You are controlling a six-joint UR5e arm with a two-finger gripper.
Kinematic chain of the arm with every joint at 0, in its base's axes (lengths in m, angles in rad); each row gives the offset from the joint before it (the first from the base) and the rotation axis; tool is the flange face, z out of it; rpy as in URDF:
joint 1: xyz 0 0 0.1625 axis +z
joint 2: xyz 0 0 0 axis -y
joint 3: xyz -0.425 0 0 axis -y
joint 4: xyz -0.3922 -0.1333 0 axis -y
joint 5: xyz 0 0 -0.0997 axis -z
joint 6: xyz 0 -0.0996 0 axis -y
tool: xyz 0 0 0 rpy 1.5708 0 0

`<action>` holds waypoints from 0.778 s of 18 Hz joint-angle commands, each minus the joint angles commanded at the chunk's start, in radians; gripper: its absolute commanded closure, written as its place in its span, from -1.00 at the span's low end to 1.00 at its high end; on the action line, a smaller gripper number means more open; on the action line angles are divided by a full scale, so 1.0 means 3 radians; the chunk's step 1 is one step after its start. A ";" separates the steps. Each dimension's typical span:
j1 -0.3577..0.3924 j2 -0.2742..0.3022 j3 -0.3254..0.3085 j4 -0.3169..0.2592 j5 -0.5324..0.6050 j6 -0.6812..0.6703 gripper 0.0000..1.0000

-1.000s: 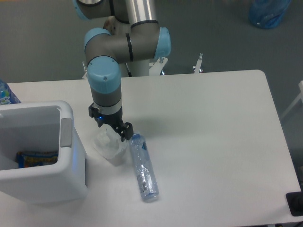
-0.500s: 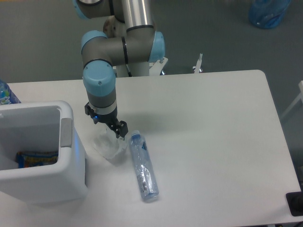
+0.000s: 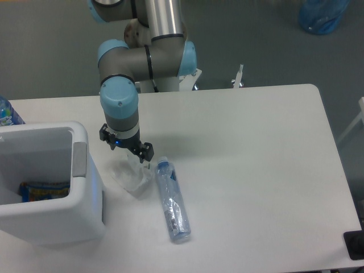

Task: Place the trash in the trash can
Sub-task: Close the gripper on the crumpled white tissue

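Jaws shifted left (above paper wad [image 3: 132, 177])

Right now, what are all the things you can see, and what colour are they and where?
table: one, white, fills most of the view
trash can: one, white with a grey side panel, on the table's left end
wrapper: one, blue and yellow, inside the trash can
paper wad: one, white, crumpled, on the table right of the trash can
plastic bottle: one, clear with a pale blue neck, lying right of the wad
blue bag: one, on the floor, top right
second bottle: one, blue, left edge
arm: one, grey and light blue
gripper: one, black, over the wad
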 joint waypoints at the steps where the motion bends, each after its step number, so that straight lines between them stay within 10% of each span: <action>1: 0.0000 -0.0015 0.0000 0.0005 0.0000 -0.0056 -1.00; 14: 0.0000 -0.0072 0.0005 0.0020 0.0097 -0.0144 -1.00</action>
